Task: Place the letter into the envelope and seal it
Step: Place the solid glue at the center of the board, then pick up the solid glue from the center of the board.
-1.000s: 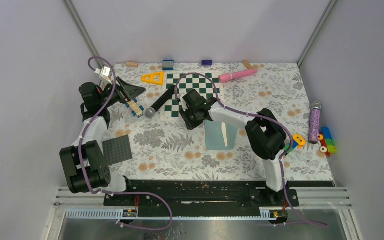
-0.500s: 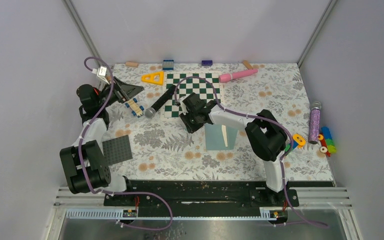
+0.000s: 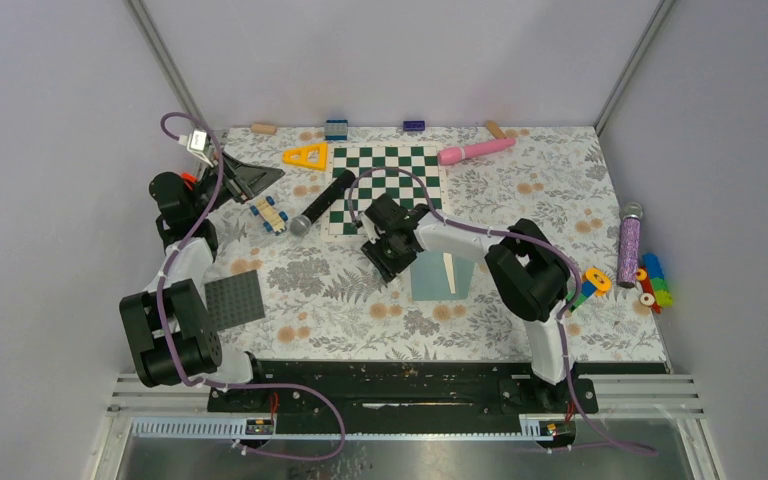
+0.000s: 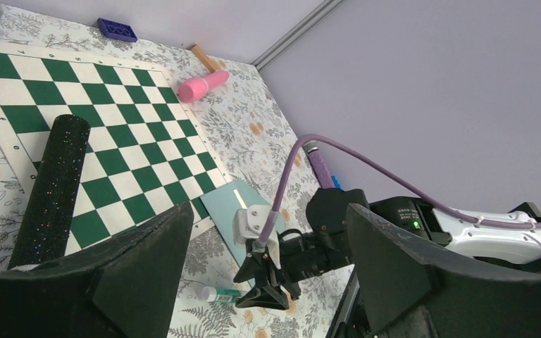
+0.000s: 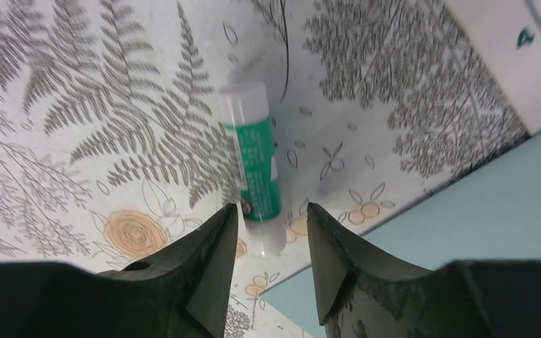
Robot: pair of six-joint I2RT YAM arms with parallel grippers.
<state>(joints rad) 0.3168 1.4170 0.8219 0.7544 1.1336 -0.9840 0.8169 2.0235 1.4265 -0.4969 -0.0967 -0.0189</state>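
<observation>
Right gripper (image 5: 271,211) hung part-open astride a green-labelled tube (image 5: 253,162), print unreadable. The envelope (image 3: 430,282) lay flat, cream strip (image 3: 448,270) running near-to-far. Left gripper (image 4: 268,211) gaped empty.

Glue stick (image 5: 253,155) between right gripper (image 5: 271,211) fingers — envelope (image 5: 479,211) beside

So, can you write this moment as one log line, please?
right gripper: open, over glue stick beside envelope | left gripper: open, empty, raised | envelope: lying flat
</observation>
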